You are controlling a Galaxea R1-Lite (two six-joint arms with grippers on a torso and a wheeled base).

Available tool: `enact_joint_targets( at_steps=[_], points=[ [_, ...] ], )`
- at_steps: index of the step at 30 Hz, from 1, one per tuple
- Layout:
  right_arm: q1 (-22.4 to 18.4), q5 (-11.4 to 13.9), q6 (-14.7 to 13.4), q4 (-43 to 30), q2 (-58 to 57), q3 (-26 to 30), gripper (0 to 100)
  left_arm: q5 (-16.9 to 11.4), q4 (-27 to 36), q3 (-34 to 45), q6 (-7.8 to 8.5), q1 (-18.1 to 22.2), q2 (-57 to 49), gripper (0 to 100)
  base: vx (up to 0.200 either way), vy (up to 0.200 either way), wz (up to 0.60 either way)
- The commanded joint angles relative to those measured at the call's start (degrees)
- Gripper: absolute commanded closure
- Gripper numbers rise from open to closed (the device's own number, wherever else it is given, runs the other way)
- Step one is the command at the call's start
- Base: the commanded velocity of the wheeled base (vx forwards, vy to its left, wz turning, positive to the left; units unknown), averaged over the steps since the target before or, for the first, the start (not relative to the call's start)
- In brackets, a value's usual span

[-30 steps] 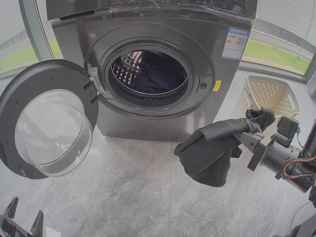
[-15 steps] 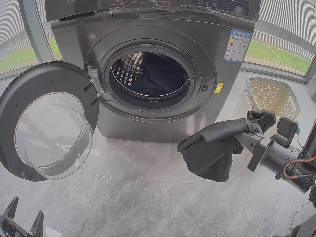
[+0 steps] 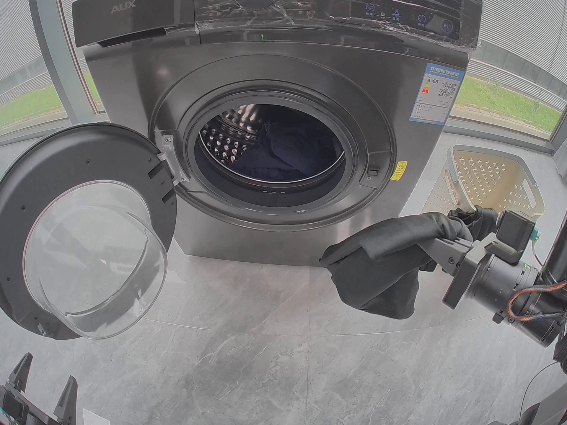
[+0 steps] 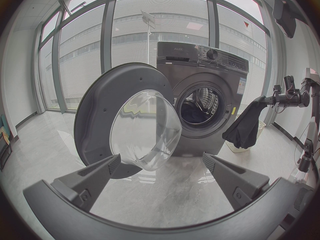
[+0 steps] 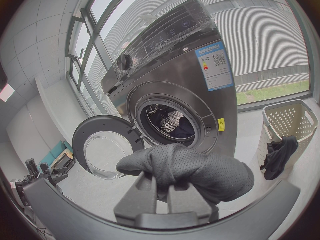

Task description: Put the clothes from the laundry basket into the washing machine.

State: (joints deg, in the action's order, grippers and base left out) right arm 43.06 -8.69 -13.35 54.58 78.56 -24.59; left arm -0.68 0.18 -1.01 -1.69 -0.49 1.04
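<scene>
Dark garment (image 3: 378,267) dangling from my right end effector (image 3: 438,247).
I am pinching it before the washing machine (image 3: 354,72); my left end effector (image 4: 160,160) is sitting spread.

The right gripper (image 5: 162,185) is pinching a dark grey garment (image 5: 193,170) before the open-doored washing machine (image 5: 186,80); a black garment (image 5: 278,157) is hanging over the rim of the laundry basket (image 5: 287,105).

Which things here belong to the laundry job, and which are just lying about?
Job: dark garment in the right tool, washing machine with its door open, clothes in the drum, laundry basket.
Just about: left tool, open and empty; label sticker; windows.
</scene>
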Motion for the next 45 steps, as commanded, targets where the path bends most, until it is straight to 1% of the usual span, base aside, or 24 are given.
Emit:
enact_joint_targets(
  at_steps=[1, 4, 6, 8, 13, 16, 17, 18, 19, 20, 23, 24, 26, 27, 30, 33, 34, 35, 40, 41, 42, 43, 44, 45],
  points=[
    [0.19, -0.01, -0.1, 0.0, 0.63, 0.07, 100, -0.02, -0.01, 0.84, -0.06, 0.05, -1.04, 0, 0.0, 0.2, 0.0],
    [0.27, -0.01, -0.27, 0.0, 0.98, -0.02, 100, -0.02, -0.09, 0.84, 0.2, 0.05, -1.04, 0, 0.0, 0.067, 0.0],
    [0.36, -0.01, -0.1, 0.09, 1.34, -0.2, 100, -0.11, -0.09, 0.92, 0.82, 0.05, -1.04, 0, 0.0, 0.0, 0.0],
    [0.8, -0.1, -0.01, 0.18, 2.04, -1.08, 100, -0.2, -0.09, 0.92, 1.17, 0.14, -1.04, 0, 0.0, 0.0, 0.0],
    [2.12, -0.36, 0.08, 2.64, 5.99, -4.59, 100, -0.2, -0.01, 0.92, 1.34, 0.05, -1.04, 0, 0.0, 0.0, 0.0],
    [2.12, -0.54, 0.17, 5.72, 9.07, -6.44, 100, -0.2, -0.01, 0.92, 1.52, 0.05, 0.19, 0, 0.0, 0.0, 0.0],
    [2.12, -0.54, 0.17, 7.21, 10.39, -6.61, 100, -0.28, -0.09, 0.92, 1.87, -0.22, 0.28, 0, 0.0, 0.0, 0.0],
    [2.12, -0.54, 0.17, 8.44, 11.27, -6.61, 100, -0.28, -0.09, 0.92, 2.4, -0.13, -0.16, 0, 0.0, 0.0, 0.0],
    [2.29, -0.62, 0.25, 11.16, 12.76, -6.79, 100, -0.55, -0.27, 0.92, 3.54, 0.14, -0.68, 0, 0.0, 0.0, 0.0],
    [2.56, -0.62, 0.34, 13.01, 13.73, -6.96, 100, -0.81, -0.53, 1.01, 4.24, 0.14, -1.04, 0, 0.0, 0.0, 0.0],
    [2.56, -0.98, 0.43, 18.37, 17.6, -8.37, 100, -0.99, -0.71, 1.01, 4.42, 0.14, -1.04, 0, 0.0, 0.0, 0.0],
    [2.56, -0.98, 0.43, 18.37, 17.6, -8.37, 100, -0.99, -0.71, 1.01, 4.42, 0.14, -1.04, 0, 0.0, 0.0, 0.0],
    [2.73, -1.06, 0.43, 23.03, 20.41, -9.25, 100, -0.99, -0.8, 1.01, 4.77, 0.14, -1.04, 0, 0.0, 0.0, 0.0],
    [2.82, -1.06, 0.43, 23.91, 21.29, -9.43, 100, -0.99, -0.8, 1.01, 4.86, 0.14, -1.04, 0, 0.0, 0.0, 0.0],
    [3.0, -1.06, 0.43, 25.32, 23.48, -11.01, 100, -1.08, -0.8, 1.01, 4.68, 0.14, -1.04, 0, 0.0, 0.0, 0.0],
    [3.7, -1.06, 0.52, 24.35, 23.75, -14.17, 100, -1.16, -0.8, 1.01, 4.77, 0.14, -1.04, 0, 0.0, 0.0, 0.0],
    [3.7, -1.06, 0.52, 24.35, 23.75, -14.17, 100, -1.34, -0.8, 1.01, 4.77, 0.14, -1.04, 0, 0.0, 0.0, 0.0],
    [4.76, -1.06, 0.6, 24.08, 23.84, -16.1, 100, -1.43, -0.8, 1.01, 4.77, 0.14, -1.04, 0, 0.0, 0.0, 0.0],
    [5.81, -1.06, 0.6, 23.29, 25.15, -18.04, 100, -1.69, -0.89, 1.01, 4.51, 0.14, -1.04, 0, 0.0, 0.0, 0.0],
    [5.81, -1.06, 0.6, 23.29, 25.42, -18.21, 100, -1.25, -2.73, 0.22, 3.45, 0.31, -1.04, 0, 0.0, 0.0, 0.0],
    [5.81, -1.06, 0.6, 23.38, 25.59, -18.04, 100, -1.25, -7.65, -3.12, 2.05, 0.58, -0.6, 0, 0.0, 0.0, 0.0],
    [5.81, -1.06, 0.6, 23.38, 25.77, -18.04, 100, -1.16, -11.08, -6.28, 1.61, 1.19, 1.07, 0, 0.0, 0.0, 0.0],
    [5.81, -0.98, 0.6, 23.21, 25.95, -18.48, 100, -1.34, -14.77, -10.24, 1.26, 2.42, 5.12, 0, 0.0, 0.0, 0.0],
    [5.72, -0.98, 0.6, 23.21, 26.03, -18.57, 100, -1.43, -15.74, -11.38, 1.43, 2.77, 6.61, 0, 0.0, 0.0, 0.0]
  ],
)
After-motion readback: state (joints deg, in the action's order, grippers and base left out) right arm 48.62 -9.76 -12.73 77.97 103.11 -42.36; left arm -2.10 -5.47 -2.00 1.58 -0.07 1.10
